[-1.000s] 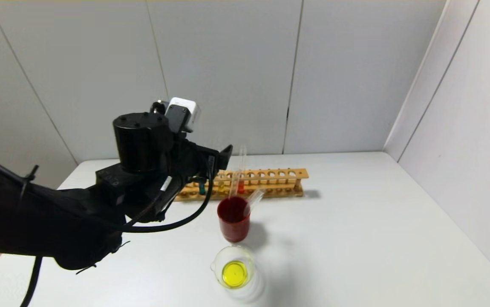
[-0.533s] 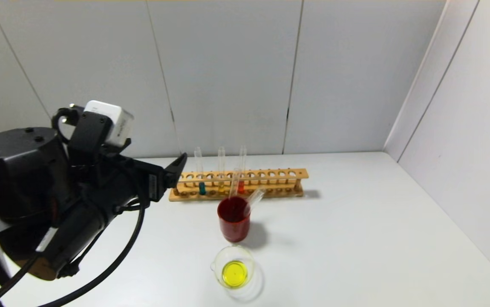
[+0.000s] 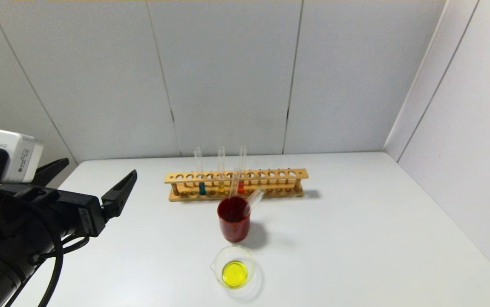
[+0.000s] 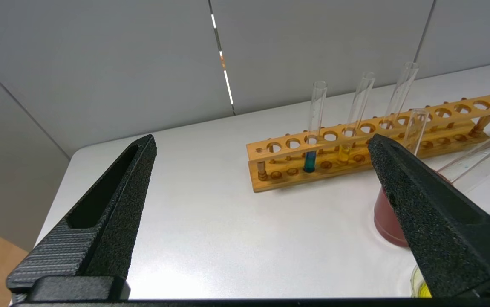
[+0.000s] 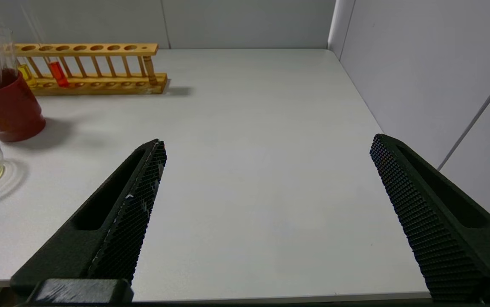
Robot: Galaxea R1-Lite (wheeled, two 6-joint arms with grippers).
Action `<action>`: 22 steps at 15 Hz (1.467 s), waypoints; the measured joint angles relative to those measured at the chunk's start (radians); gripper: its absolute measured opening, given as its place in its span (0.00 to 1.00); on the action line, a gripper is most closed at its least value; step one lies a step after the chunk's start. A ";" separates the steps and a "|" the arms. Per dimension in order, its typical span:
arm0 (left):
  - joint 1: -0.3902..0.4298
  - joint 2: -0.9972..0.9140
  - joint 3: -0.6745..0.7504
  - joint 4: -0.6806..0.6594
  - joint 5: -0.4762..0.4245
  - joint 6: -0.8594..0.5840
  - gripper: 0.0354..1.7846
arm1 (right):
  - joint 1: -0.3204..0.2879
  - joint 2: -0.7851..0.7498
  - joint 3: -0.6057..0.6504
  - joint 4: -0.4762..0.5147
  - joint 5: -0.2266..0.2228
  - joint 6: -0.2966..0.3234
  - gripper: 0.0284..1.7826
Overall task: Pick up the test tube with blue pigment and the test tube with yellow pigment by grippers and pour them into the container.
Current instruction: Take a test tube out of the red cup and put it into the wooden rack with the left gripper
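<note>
Left claw hanging spread, empty, left of wooden rack | blue-pigment tube standing upright in rack, nearer left arm | right claw spread, idling.

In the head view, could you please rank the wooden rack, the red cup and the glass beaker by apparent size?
1. wooden rack, clearly the largest.
2. red cup.
3. glass beaker: close to the cup and nearer the camera, so unsure.

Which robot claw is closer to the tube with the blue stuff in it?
Left. The left gripper hangs open over the table's left side, facing the blue-tipped test tube standing in the wooden rack. The right gripper is open over the table's right side, out of the head view.
</note>
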 joint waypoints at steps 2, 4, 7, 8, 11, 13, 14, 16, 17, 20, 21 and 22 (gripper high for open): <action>0.000 -0.013 0.005 0.000 0.000 0.000 0.98 | 0.000 0.000 0.000 0.000 0.000 0.000 0.98; 0.000 -0.017 0.003 0.001 -0.001 0.001 0.98 | 0.000 0.000 0.000 0.000 0.000 0.000 0.98; 0.000 -0.015 0.005 0.021 -0.001 -0.007 0.98 | 0.000 0.000 0.000 0.000 0.000 0.000 0.98; 0.001 -0.014 0.005 0.033 -0.002 -0.016 0.98 | 0.000 0.000 0.000 0.000 0.000 0.000 0.98; 0.001 0.004 -0.017 0.072 -0.017 -0.023 0.98 | 0.000 0.000 0.000 0.000 0.000 0.000 0.98; 0.001 0.042 -0.043 0.075 -0.046 -0.022 0.98 | 0.000 0.000 0.000 0.000 0.000 0.000 0.98; 0.004 0.071 -0.063 0.075 -0.066 -0.021 0.98 | 0.000 0.000 0.000 0.000 0.000 0.000 0.98; 0.024 0.144 -0.109 0.072 -0.100 -0.021 0.98 | 0.000 0.000 0.000 0.000 0.000 0.000 0.98; 0.043 0.194 -0.136 0.067 -0.115 -0.021 0.98 | 0.000 0.000 0.000 0.000 0.000 0.000 0.98; 0.105 0.357 -0.209 0.020 -0.159 -0.027 0.98 | 0.000 0.000 0.000 0.000 0.000 0.000 0.98; 0.127 0.419 -0.226 -0.016 -0.182 -0.031 0.98 | 0.000 0.000 0.000 0.000 0.000 0.000 0.98; 0.150 0.477 -0.237 -0.057 -0.214 -0.032 0.98 | 0.000 0.000 0.000 0.000 0.000 0.000 0.98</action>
